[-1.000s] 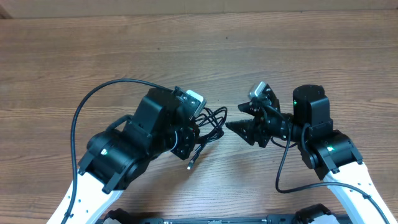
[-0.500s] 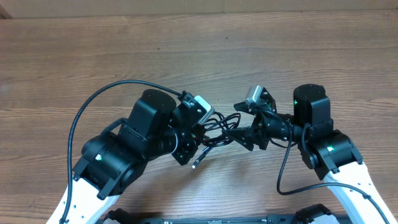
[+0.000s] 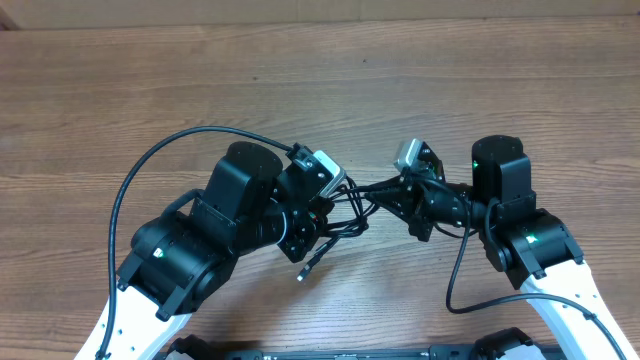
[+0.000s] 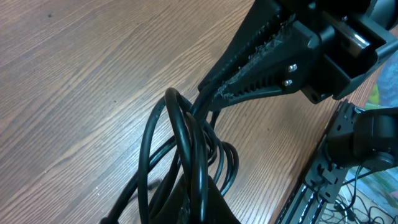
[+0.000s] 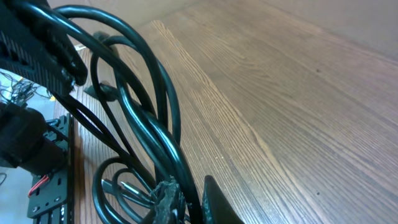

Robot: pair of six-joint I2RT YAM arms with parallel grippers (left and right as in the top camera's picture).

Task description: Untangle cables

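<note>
The cables (image 3: 348,208) are thin black cords in a tangled coil, stretched between my two grippers at mid table. A small plug end (image 3: 303,272) hangs down toward the wood. My left gripper (image 3: 322,212) is shut on the coil's left side. In the left wrist view the loops (image 4: 185,140) rise out of its dark fingertips (image 4: 214,202). My right gripper (image 3: 370,190) is shut on a strand at the coil's right side. In the right wrist view that strand (image 5: 163,146) runs between its fingers (image 5: 169,199), with the left gripper (image 5: 40,43) at the far end.
A thick black arm cable (image 3: 130,190) loops out on the left of the wooden table (image 3: 420,70). Another arm cable (image 3: 455,270) hangs by the right arm. A black rail (image 3: 350,352) lines the near edge.
My right gripper has closed on a strand; it stood open half a second ago. The left arm has lifted and turned slightly with the coil.
</note>
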